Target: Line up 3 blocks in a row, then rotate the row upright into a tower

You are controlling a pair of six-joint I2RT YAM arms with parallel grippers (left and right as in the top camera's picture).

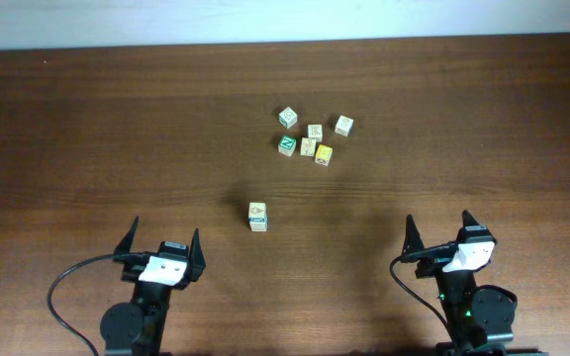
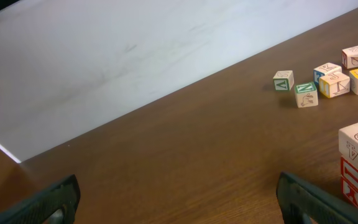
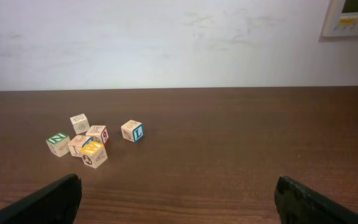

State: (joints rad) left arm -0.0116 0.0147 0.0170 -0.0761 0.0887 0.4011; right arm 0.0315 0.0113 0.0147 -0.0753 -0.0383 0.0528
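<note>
Standing stacked, blocks well apart from loose cubes.

bare brown table lies open across the left side and the far right. a small stack of blocks stands alone near the middle, reachable from every side. beyond it, a cluster of cubes sits loosely grouped, with some narrow gaps.

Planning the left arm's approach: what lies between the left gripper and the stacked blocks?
Only bare table lies between the left gripper and the stacked blocks, as the overhead view shows.
</note>
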